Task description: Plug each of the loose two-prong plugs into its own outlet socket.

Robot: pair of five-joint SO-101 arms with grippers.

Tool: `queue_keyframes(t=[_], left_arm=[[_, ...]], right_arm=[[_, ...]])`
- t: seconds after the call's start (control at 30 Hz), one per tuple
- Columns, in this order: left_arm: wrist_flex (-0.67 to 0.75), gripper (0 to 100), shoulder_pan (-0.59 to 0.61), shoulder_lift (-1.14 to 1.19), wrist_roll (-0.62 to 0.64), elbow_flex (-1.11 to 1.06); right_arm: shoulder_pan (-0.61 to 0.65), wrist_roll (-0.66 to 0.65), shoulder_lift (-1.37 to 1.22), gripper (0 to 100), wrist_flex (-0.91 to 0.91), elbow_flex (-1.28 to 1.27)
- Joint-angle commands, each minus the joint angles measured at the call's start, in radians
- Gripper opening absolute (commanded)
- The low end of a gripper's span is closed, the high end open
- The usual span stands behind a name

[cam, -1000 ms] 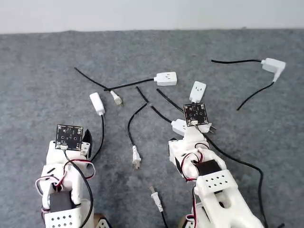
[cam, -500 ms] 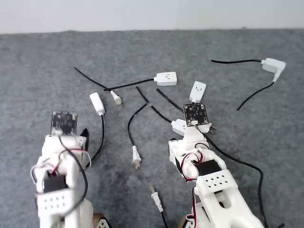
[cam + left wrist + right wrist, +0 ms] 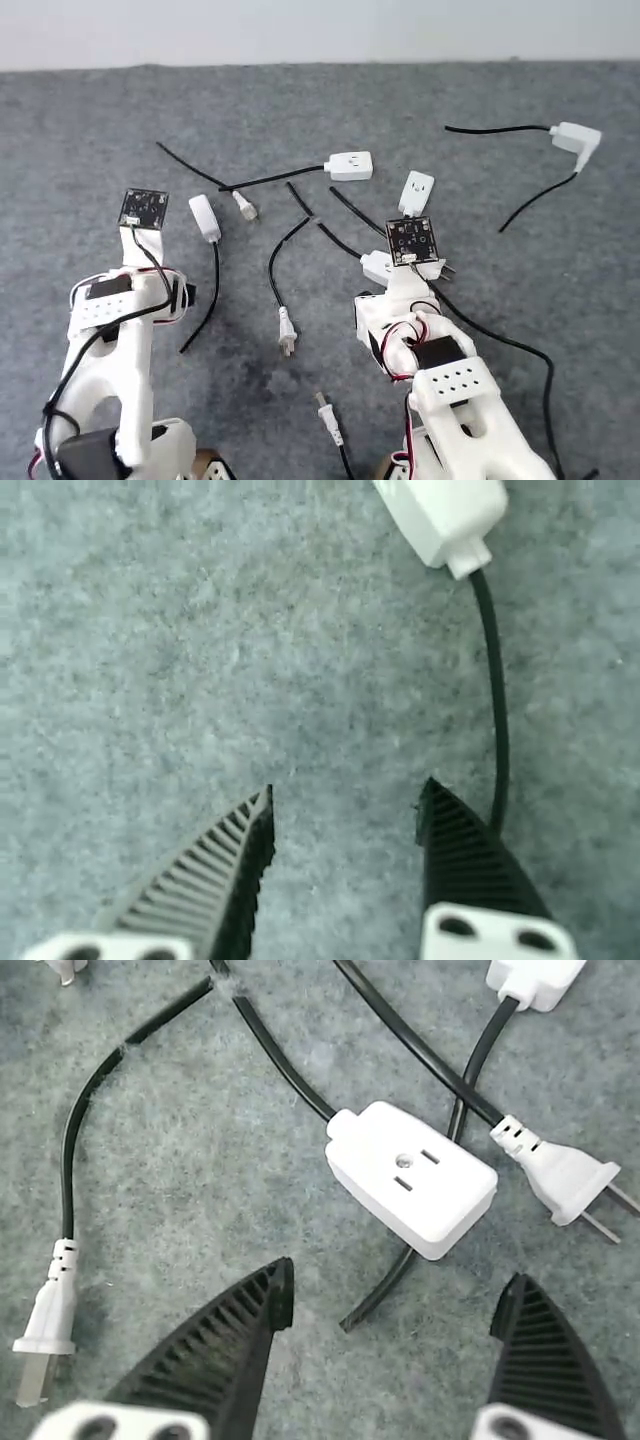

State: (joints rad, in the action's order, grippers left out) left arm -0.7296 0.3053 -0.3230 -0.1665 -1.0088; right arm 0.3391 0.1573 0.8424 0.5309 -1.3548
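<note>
Both the left gripper (image 3: 349,790) and right gripper (image 3: 400,1275) are noted wide open, empty. The two-prong plug (image 3: 556,1172) is judged light, rigid; the moulded body is best gripped.

High camera overlooks the table (image 3: 100,120); wrist cameras face it closely.

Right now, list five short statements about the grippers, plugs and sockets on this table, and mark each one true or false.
1. The fingers of the right gripper are open above a white outlet socket. True.
2. That socket already has a plug in it. False: its slots are empty.
3. A white two-prong plug lies beside it, prongs bare. True.
4. The left gripper holds a plug. False: its fingers are open over the carpet, holding nothing.
5. The other socket, near the left gripper, has a white cord. False: its cord is black.
</note>
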Motion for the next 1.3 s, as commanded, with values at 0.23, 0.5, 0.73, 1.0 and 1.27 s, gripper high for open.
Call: queue_keyframes(t=[0.23,0.5,0.73,1.0,1.27], left_arm=[[0.074,24,-0.006,-0.074,0.009,-0.031],[0.075,24,-0.006,-0.074,0.009,-0.033],[0.077,24,-0.006,-0.071,0.009,-0.033],[0.097,24,-0.005,-0.074,0.009,-0.041],[0.097,24,-0.002,-0.074,0.009,-0.041]], right_arm=[[-0.010,-0.014,-0.007,30.5,-0.022,0.058],[0.044,-0.052,-0.008,30.5,0.048,0.089],[0.042,-0.057,-0.008,30.5,0.079,0.114],[0.022,-0.054,-0.008,30.5,0.185,0.206],[-0.056,-0.055,-0.010,30.3,0.219,0.296]])
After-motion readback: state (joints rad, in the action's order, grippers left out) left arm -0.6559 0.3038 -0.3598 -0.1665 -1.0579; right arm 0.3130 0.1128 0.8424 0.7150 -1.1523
